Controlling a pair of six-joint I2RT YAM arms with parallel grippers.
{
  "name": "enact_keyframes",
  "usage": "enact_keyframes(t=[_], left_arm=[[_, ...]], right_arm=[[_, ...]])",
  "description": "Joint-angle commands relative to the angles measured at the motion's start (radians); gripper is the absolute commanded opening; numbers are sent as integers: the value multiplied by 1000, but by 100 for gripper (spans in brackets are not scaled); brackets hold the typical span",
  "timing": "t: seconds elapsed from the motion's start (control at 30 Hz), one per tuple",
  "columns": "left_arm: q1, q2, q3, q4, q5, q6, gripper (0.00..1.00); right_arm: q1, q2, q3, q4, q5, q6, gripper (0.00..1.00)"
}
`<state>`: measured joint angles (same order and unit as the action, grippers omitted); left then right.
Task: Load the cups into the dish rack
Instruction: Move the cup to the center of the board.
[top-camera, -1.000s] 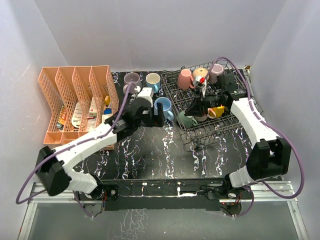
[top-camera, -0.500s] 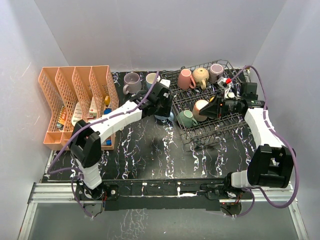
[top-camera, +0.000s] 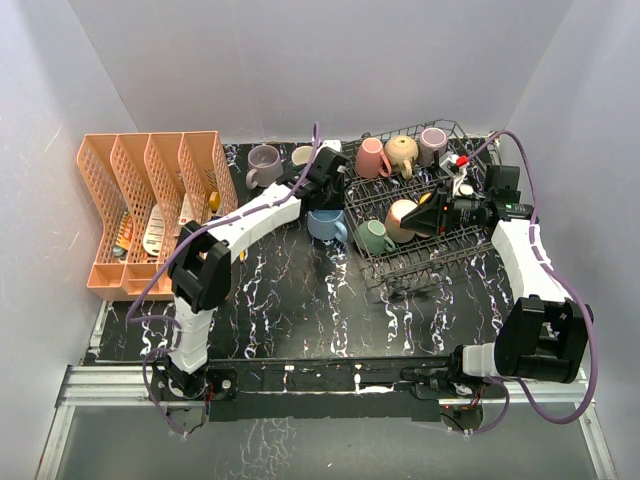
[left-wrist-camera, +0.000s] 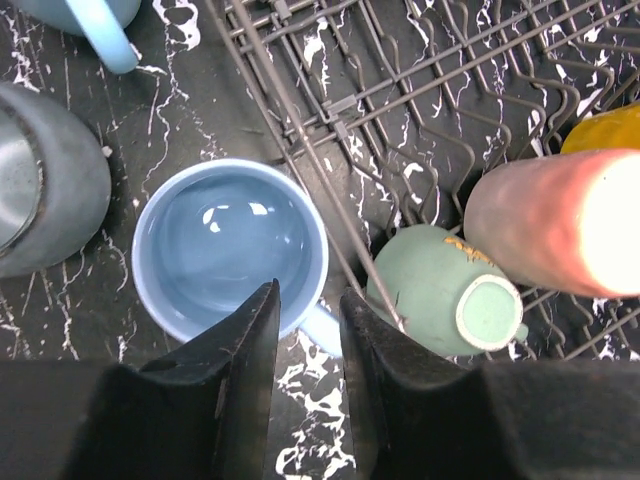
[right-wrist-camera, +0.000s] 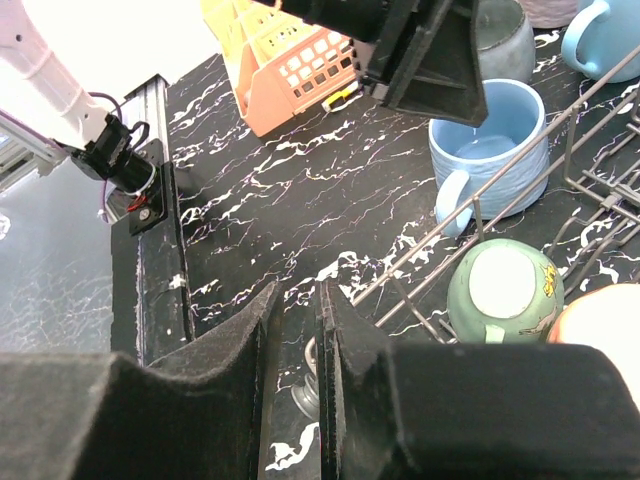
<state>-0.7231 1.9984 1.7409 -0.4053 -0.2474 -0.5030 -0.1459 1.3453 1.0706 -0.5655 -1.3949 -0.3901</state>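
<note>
no text, brand, number or sign can be read in any view. the green cup (left-wrist-camera: 430, 290) lying inside the dish rack (top-camera: 420, 268) has a small gold mark on its side, too blurred to make out as letters. the packets (top-camera: 157, 232) standing in the orange organiser (top-camera: 100, 170), well to the left of the dish rack, have printed faces, but the print is too small to read.
</note>
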Motion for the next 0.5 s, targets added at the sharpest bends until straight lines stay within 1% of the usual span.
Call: enact_keyframes(t=[0.0, 0.07, 0.2, 0.47], left_arm=[[-4, 60, 122, -91, -41, -42, 29], [-3, 93, 170, -129, -62, -52, 29], [-4, 135, 222, -166, -51, -49, 30], [-4, 172, 235, -167, -35, -55, 32]], right_arm=[[-6, -37, -8, 65, -21, 27, 23], [-7, -35, -10, 69, -19, 28, 23], [-6, -34, -14, 77, -11, 34, 23], [-6, -34, -27, 102, -6, 54, 23]])
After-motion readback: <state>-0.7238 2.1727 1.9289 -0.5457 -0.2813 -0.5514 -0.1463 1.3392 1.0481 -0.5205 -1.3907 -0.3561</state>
